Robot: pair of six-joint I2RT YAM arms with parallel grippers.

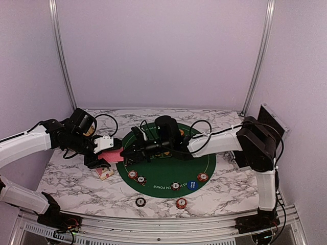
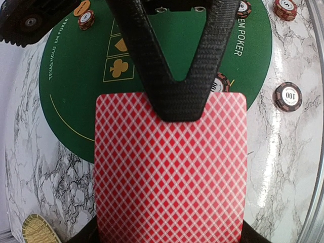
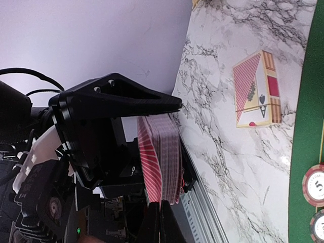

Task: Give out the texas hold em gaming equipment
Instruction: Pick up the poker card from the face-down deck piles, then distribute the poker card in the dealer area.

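Note:
My left gripper (image 1: 103,154) is shut on a deck of pink-red-backed playing cards (image 1: 113,155), held flat above the left edge of the round green mat (image 1: 204,163). In the left wrist view the deck (image 2: 172,177) fills the foreground, with a black V-shaped finger (image 2: 177,96) of the right gripper lying over its far edge. My right gripper (image 3: 161,215) is shut, and the top card of the deck (image 3: 162,157) runs into the seam between its fingertips. Poker chips (image 1: 133,174) (image 1: 203,177) and a blue button (image 1: 192,185) lie on the mat's near rim.
A tan card box (image 1: 106,173) (image 3: 255,91) lies on the marble just below the deck. Two chips (image 1: 140,202) (image 1: 181,203) sit off the mat near the front rail. A woven basket's rim (image 2: 38,229) shows at the left. A dark chip marked 100 (image 2: 288,96) lies off the mat.

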